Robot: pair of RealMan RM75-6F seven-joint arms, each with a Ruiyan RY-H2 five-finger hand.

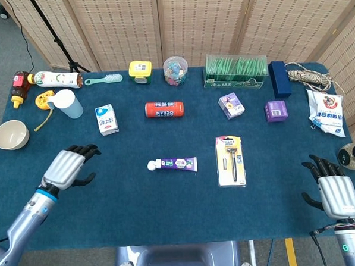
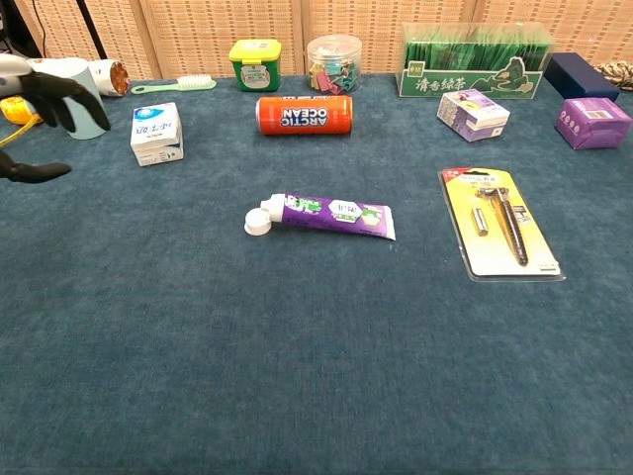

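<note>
Left robot hand (image 1: 68, 167) open above the counter (image 1: 169, 211), fingers spread, thumb apart, nothing in it. Nearest thing: the small milk carton (image 1: 106, 119), lying flat, just beyond the fingertips and a little to their right. Taken as the thing being reached for, with the carton as landmark from here on.

Behind and to the left of the carton, a pale blue cup (image 1: 67, 103), near enough to matter. Further left of the carton, a cream bowl (image 1: 11, 134) by the counter's edge. To the right of the carton, an orange can (image 1: 167, 109) on its side. In front of the carton and to the right, a purple toothpaste tube (image 1: 173, 165), cap toward the carton's side. Well to the right of the carton, a razor pack (image 1: 231, 160) flat on the cloth.

Right robot hand (image 1: 333, 187) also open, fingers apart, idle, far from the carton at the opposite edge of the counter, holding nothing.

Likely trouble, judged from this layout: a low, narrow, light carton, easily pushed by a fingertip arriving off-centre. A wide approach from the left, and a knuckle clipping the cup. Too firm a squeeze, and a dented carton; too loose, and a slip on lifting.
</note>
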